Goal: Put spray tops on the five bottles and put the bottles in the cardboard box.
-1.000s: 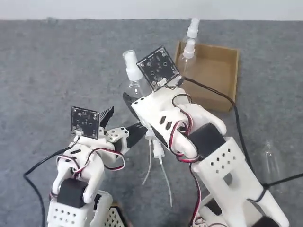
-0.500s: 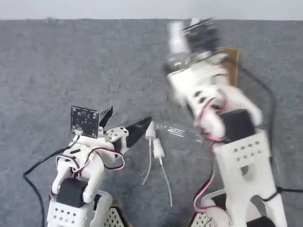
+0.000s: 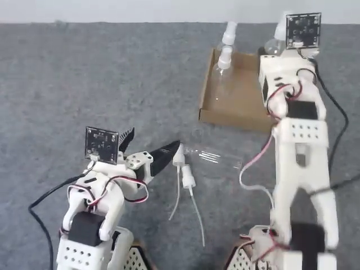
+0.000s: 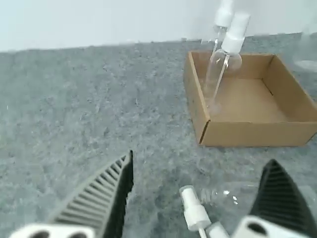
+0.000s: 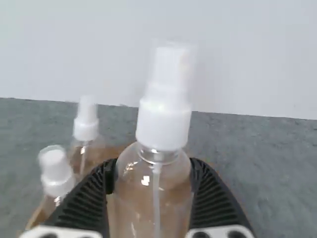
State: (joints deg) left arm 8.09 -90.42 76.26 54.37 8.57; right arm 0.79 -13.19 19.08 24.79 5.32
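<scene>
In the high view the right gripper (image 5: 152, 173) is at the upper right of the frame, over the right edge of the cardboard box (image 3: 236, 121). It is clamped on an upright spray-topped bottle (image 5: 153, 198). Two other capped bottles (image 3: 224, 62) stand at the box's upper-left corner. The left gripper (image 3: 154, 138), at lower left, is spread wide and holds nothing. Just right of it, mid-frame on the grey surface (image 3: 84, 73), lie two loose spray tops (image 3: 179, 156) and a topless clear bottle (image 3: 216, 157) on its side.
</scene>
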